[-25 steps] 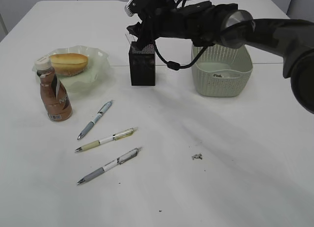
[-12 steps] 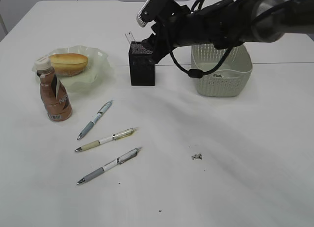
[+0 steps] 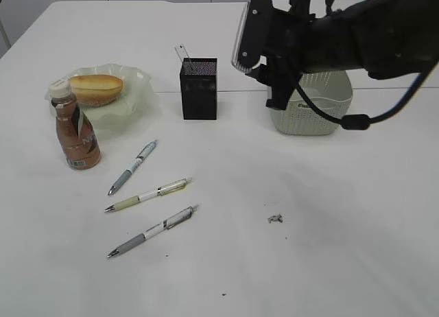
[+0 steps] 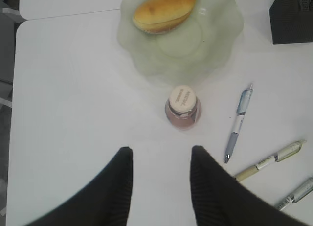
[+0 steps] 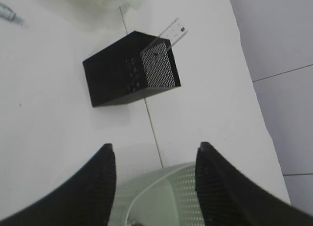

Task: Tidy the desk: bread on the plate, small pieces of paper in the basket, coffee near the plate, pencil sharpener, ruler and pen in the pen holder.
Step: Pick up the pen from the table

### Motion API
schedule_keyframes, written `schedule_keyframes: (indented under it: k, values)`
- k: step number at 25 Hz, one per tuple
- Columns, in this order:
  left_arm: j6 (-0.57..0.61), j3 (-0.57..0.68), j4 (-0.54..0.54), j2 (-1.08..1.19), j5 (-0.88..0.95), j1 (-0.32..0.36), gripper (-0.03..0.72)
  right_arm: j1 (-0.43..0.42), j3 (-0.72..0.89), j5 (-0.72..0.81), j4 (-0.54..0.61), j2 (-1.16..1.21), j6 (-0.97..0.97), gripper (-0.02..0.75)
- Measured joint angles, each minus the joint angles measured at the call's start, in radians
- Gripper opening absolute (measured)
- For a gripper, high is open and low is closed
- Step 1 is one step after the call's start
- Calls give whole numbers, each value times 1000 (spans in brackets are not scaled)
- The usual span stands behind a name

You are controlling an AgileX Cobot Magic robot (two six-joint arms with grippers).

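From the exterior view, you see the bread (image 3: 96,88) lying on the pale green plate (image 3: 140,90) at the left of the worktop (image 3: 329,248), with the coffee bottle (image 3: 76,128) upright just in front of the plate. The black pen holder (image 3: 199,89) stands mid-worktop with a clear ruler (image 3: 183,53) poking out of it. Three pens (image 3: 132,167) (image 3: 147,195) (image 3: 152,232) lie loose on the worktop, and a small paper scrap (image 3: 276,219) sits well apart from the basket (image 3: 322,111). Your right arm hangs over the basket — its jaws are hard to make out here.

In the left wrist view, the left gripper (image 4: 160,179) hovers above the coffee bottle (image 4: 182,107), jaws apart and empty.

In the right wrist view, the right gripper (image 5: 155,179) holds its jaws apart with nothing between them — basket rim (image 5: 161,179) below, pen holder (image 5: 129,69) beyond.
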Motion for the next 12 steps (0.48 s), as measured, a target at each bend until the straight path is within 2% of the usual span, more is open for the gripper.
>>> schedule_keyframes:
  k: [6,12]
  values:
    - [31,0,-77,0,0,0,290,40,228,77,2,-192,-28,385]
    - [102,0,-219,0,0,0,290,188,445,253,10,-351,-47,385]
